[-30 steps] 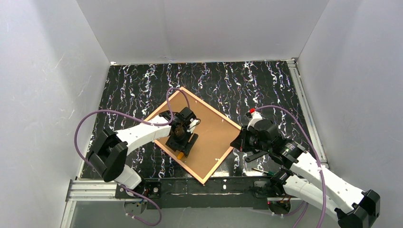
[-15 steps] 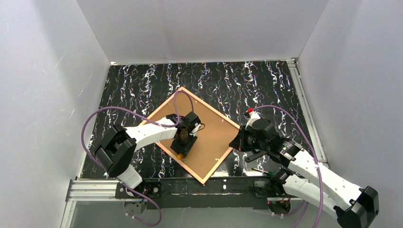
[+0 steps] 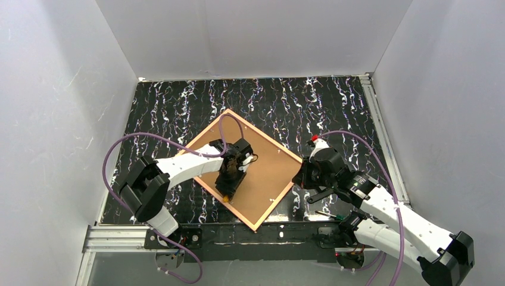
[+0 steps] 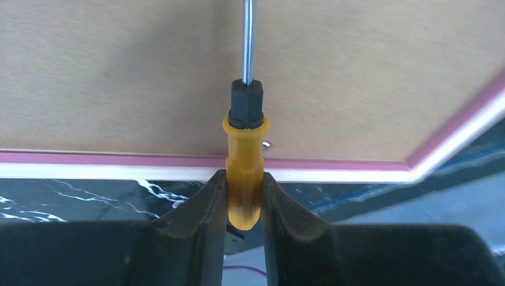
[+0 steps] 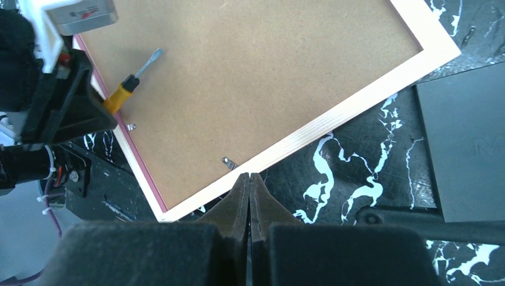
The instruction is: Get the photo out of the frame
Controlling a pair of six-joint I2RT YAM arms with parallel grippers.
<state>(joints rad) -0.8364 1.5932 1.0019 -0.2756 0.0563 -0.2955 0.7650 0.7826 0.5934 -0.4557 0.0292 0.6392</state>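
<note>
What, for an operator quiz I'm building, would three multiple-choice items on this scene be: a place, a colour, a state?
1. The frame lies: A on the table, back up; B against the wall; C in the air.
2. The screwdriver handle is: A blue; B orange; C green.
3. The right gripper is: A open; B shut on the frame; C shut, empty.
Answers: 1A, brown backing faces up; 2B, the left wrist view shows orange; 3C, fingers meet with nothing between.
</note>
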